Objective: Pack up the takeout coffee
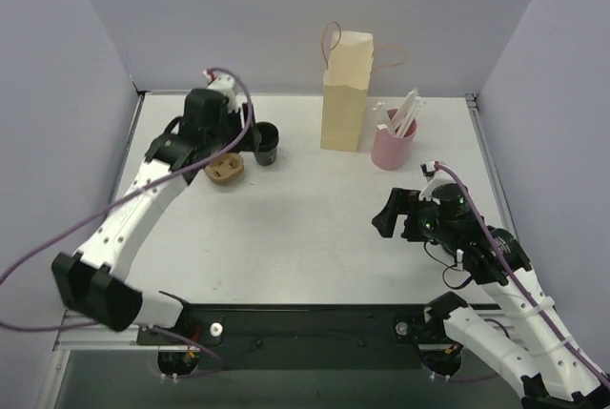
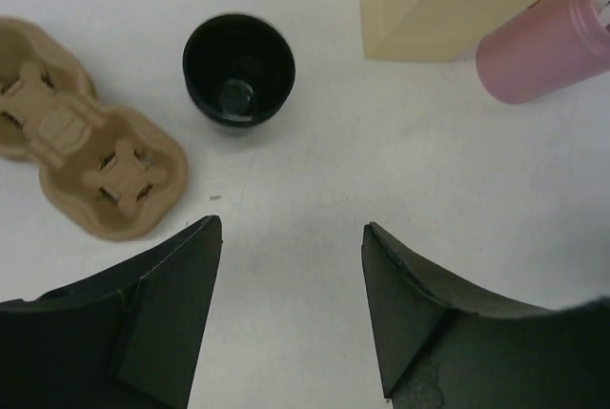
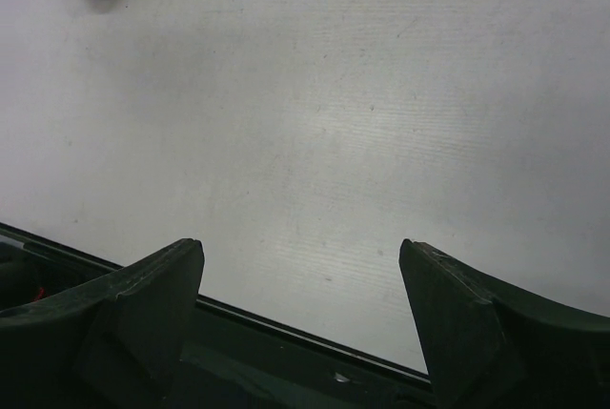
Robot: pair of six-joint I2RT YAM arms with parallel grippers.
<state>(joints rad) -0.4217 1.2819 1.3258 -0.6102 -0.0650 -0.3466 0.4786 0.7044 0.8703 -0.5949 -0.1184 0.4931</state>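
I note 2 grippers: left gripper (image 2: 291, 237) spread wide, empty, apart from black cup (image 2: 238, 71); right gripper (image 3: 300, 256) wide, empty, over table (image 3: 334, 94).

A white counter (image 1: 305, 237) spreads beneath the right end effector (image 3: 301, 245), its matte top marked with fine scuffs and specks, and runs on plain and white ahead of the left end effector (image 2: 291, 230). Pale lilac-grey walls close it in: a back wall (image 1: 267, 9) well beyond the left end effector, a left wall (image 1: 48, 85) on its outer side, and a right wall (image 1: 562, 56) outside the right end effector. A black strip (image 1: 305, 321) edges the counter just behind the right end effector. The light is soft and even, with faint shadows.
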